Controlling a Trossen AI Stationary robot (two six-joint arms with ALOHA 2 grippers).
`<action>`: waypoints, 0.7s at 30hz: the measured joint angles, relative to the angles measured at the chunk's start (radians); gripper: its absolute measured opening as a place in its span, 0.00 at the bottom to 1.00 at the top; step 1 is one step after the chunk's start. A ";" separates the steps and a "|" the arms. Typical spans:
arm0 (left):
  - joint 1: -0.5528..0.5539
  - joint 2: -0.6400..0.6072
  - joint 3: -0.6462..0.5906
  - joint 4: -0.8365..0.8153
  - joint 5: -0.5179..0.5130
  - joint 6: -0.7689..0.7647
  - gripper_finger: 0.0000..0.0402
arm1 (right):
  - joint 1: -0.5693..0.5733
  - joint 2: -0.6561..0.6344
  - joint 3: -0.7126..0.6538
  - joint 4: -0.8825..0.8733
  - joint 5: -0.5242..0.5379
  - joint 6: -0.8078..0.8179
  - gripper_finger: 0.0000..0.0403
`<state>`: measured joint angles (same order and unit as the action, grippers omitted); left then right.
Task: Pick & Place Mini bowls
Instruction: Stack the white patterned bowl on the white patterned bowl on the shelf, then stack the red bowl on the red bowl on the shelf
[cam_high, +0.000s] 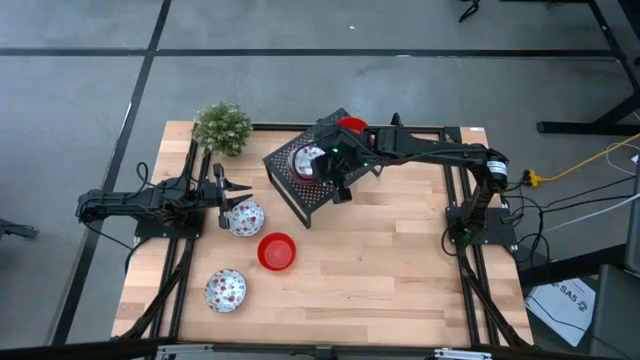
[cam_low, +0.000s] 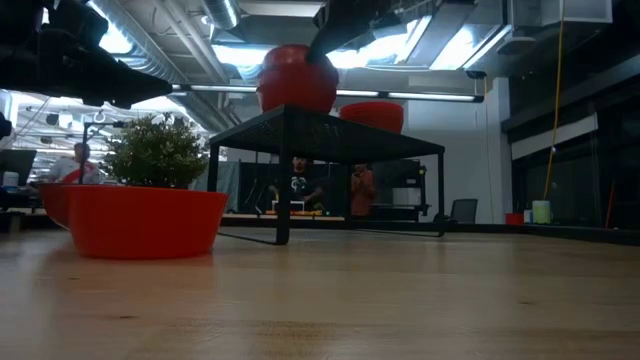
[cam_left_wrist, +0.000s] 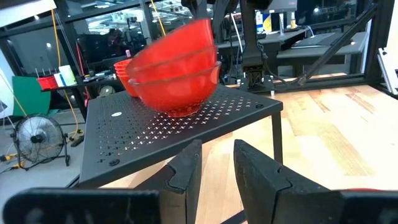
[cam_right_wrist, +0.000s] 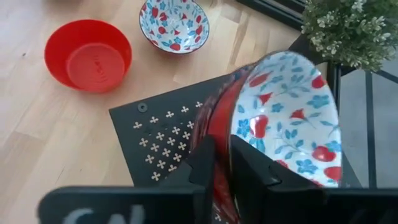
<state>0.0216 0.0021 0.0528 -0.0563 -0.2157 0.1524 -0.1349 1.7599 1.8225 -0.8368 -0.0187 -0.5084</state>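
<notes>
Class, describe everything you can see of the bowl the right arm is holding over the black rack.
The bowl is small and round, glossy red outside and white inside with red and blue flower print. It is tilted on its side, its rim pinched between the right gripper's fingers. It is over another flower-print bowl stacked on the perforated black rack.

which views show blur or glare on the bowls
Left wrist view: the glossy red stacked bowls on the black perforated metal rack are free of motion blur. Low view: bright ceiling lights leave that rack a dark silhouette. Right wrist view: the white flower-print bowl in the right gripper is sharp, evenly lit.
</notes>
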 joint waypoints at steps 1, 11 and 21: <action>0.000 0.000 0.000 0.000 0.000 0.000 0.22 | 0.000 0.000 0.000 0.001 0.002 0.000 0.13; 0.000 0.000 0.000 0.000 0.000 0.000 0.22 | 0.000 0.000 0.000 0.000 0.001 0.004 0.22; 0.000 0.000 0.000 0.000 0.000 0.000 0.22 | -0.001 -0.004 0.000 0.005 0.000 0.118 0.35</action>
<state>0.0216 0.0024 0.0526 -0.0563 -0.2155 0.1524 -0.1355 1.7560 1.8221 -0.8322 -0.0189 -0.3903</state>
